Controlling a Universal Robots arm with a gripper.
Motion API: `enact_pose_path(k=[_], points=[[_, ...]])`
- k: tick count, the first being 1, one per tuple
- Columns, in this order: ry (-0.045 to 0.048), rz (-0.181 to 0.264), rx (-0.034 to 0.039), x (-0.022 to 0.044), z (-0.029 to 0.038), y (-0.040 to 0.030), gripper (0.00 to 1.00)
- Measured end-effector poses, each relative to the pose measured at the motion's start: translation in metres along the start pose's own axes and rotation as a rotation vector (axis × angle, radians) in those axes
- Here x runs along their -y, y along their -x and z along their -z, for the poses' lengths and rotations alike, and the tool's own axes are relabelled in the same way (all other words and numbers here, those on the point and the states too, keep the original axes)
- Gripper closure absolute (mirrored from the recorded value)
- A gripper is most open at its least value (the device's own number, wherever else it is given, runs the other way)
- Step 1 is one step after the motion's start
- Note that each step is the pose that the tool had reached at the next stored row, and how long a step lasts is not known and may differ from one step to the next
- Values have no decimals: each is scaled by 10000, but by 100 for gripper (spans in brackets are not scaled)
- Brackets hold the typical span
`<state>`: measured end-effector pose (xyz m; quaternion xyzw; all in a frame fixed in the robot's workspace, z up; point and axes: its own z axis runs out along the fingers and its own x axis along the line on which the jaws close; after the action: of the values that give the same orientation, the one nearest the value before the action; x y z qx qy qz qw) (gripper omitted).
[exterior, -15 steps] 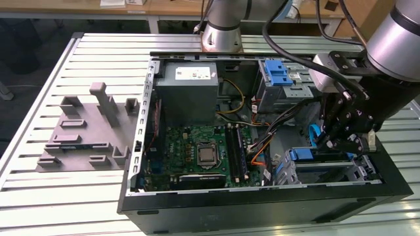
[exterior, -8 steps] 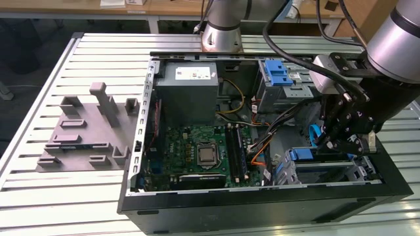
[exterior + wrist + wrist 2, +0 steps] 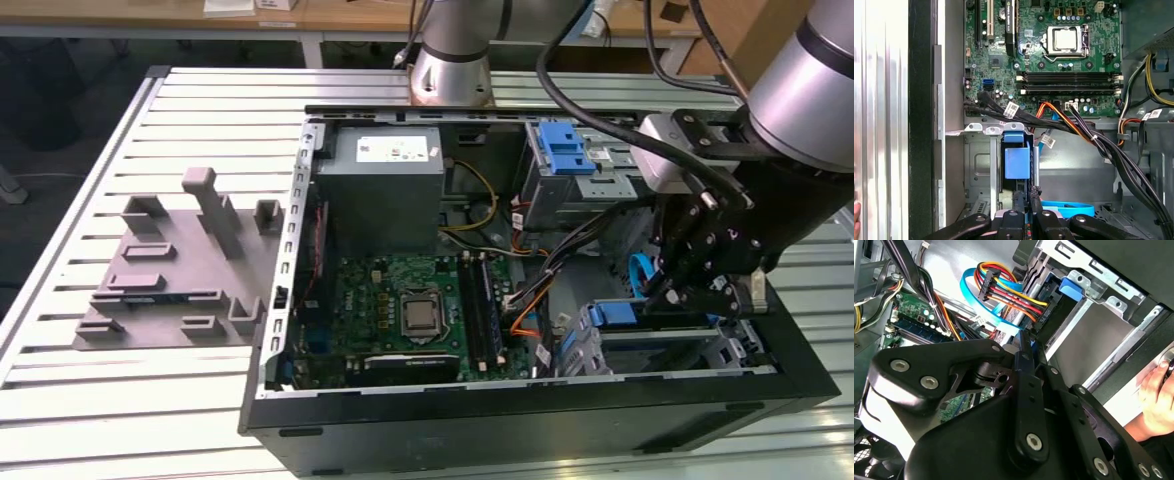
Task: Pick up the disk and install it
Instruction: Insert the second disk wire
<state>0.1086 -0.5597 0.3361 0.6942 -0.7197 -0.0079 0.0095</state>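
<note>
First wrist view is showing the disk [image 3: 1017, 159] sitting in the drive cage [image 3: 976, 165] at a corner of the computer case [image 3: 534, 425], its blue handle facing the camera. The gripper [image 3: 1025, 196] is hanging just beside this handle, with its fingers [image 3: 1019, 200] pressed close together and gripping nothing. Exterior view is showing the gripper [image 3: 694, 295] low inside the case, at the drive cage. A hand [image 3: 1159, 395] is resting outside the case.

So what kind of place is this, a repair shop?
More likely a robotics lab or test bench: an open computer case sits on a slatted metal table, a robot arm reaches into it, and workbenches stand behind.
</note>
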Motion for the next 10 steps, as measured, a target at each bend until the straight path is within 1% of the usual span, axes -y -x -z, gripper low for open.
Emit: enact_pose_path(k=[7, 10], points=[[0, 0, 10, 3, -15, -1, 84], [1, 2, 52, 6, -22, 0, 84]])
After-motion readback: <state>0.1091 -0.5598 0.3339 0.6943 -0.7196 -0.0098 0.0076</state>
